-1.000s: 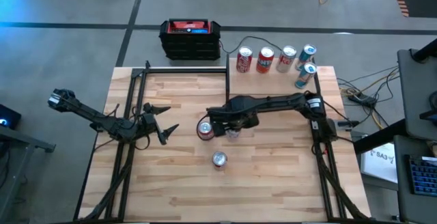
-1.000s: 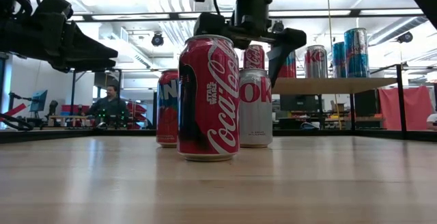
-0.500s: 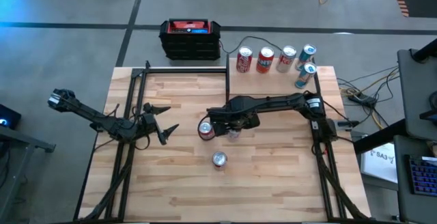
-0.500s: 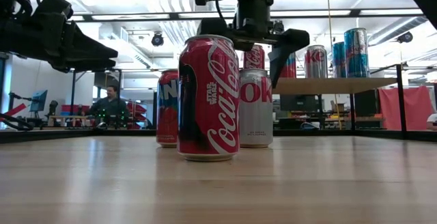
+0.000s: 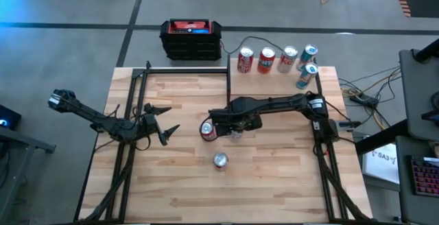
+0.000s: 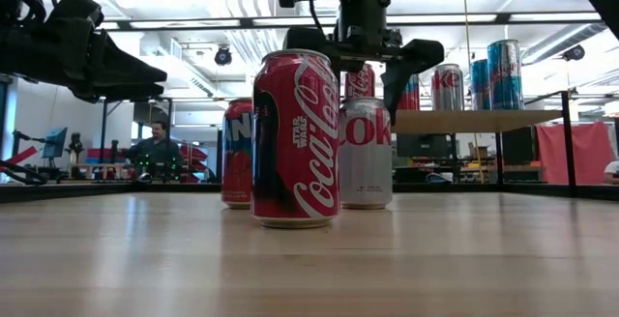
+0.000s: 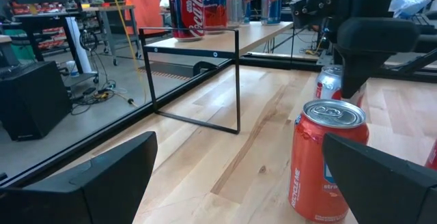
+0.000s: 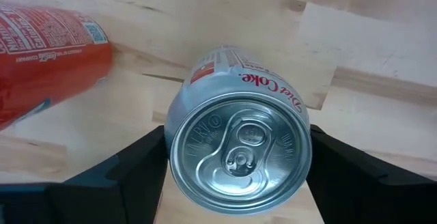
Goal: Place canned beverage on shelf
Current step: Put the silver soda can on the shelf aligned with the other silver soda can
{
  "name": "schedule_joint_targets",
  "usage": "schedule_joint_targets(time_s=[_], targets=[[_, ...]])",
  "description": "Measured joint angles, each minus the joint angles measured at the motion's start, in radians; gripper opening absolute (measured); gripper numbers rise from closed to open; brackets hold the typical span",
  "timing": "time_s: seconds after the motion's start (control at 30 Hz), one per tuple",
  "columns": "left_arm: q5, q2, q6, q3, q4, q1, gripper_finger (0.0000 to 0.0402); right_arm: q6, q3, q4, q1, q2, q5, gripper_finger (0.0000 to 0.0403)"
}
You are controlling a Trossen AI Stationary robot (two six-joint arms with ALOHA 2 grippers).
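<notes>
On the wooden worktop (image 5: 274, 177), the upright silver Diet Coke can (image 8: 237, 156) stands directly below the right gripper (image 8: 237, 157), between fingers (image 8: 130, 169) at three and nine o'clock, closed on it.

High view. Shelf (image 5: 281, 81) at the table's (image 5: 171, 184) upper right, bearing five cans (image 5: 266, 60) along its far edge. Box (image 5: 191, 38) beyond the table's upper edge, left of the shelf. Three cans near table centre: one (image 5: 208, 130) left of another (image 5: 235, 134), one (image 5: 220, 160) below both.
</notes>
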Motion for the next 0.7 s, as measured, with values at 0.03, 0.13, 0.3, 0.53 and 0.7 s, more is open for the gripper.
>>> schedule_joint_targets(time_s=[0.03,0.13,0.3,0.53,0.7], targets=[[0.0,0.0,0.0,0.0,0.0,0.0,0.04,0.001,0.0,-0.001,0.002,-0.002,-0.001,0.0279],[0.0,0.0,0.0,0.0,0.0,0.0,0.04,0.0,-0.003,-0.003,0.011,-0.011,-0.006,0.0279],[0.0,0.0,0.0,0.0,0.0,0.0,0.04,0.028,-0.004,-0.006,0.026,-0.017,-0.008,0.0279],[0.0,0.0,0.0,0.0,0.0,0.0,0.04,0.034,-0.005,-0.008,0.026,-0.017,0.0,0.0279],[0.0,0.0,0.0,0.0,0.0,0.0,0.04,0.034,-0.008,-0.009,0.027,-0.017,0.0,0.0279]])
